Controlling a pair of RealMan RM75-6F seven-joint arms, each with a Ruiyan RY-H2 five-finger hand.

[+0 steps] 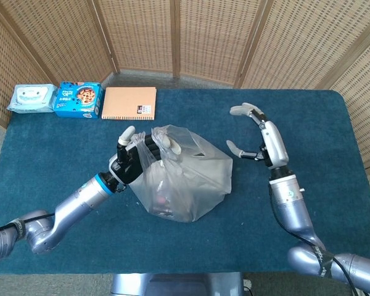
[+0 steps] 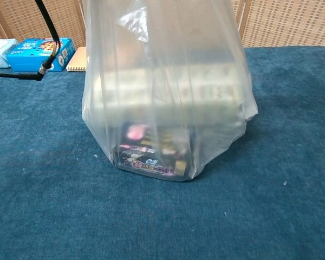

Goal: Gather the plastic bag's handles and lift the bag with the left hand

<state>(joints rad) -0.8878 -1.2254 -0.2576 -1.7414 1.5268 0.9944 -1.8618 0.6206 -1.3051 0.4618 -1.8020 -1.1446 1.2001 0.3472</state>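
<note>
Your left hand (image 1: 131,159) has its fingers closed around the gathered handles (image 1: 162,140) at the top of the plastic bag (image 1: 186,176) — the grip looks firm, though the film hides part of it. The bag sits mid-worktop (image 1: 61,154), its base seemingly touching the blue cloth in the chest view. Your right hand (image 1: 259,134) hangs apart to its right, fingers spread — holding nothing.

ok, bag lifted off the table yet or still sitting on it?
Still sitting: in the chest view the plastic bag bottom rests on the table. The left hand grips its handles.
</note>
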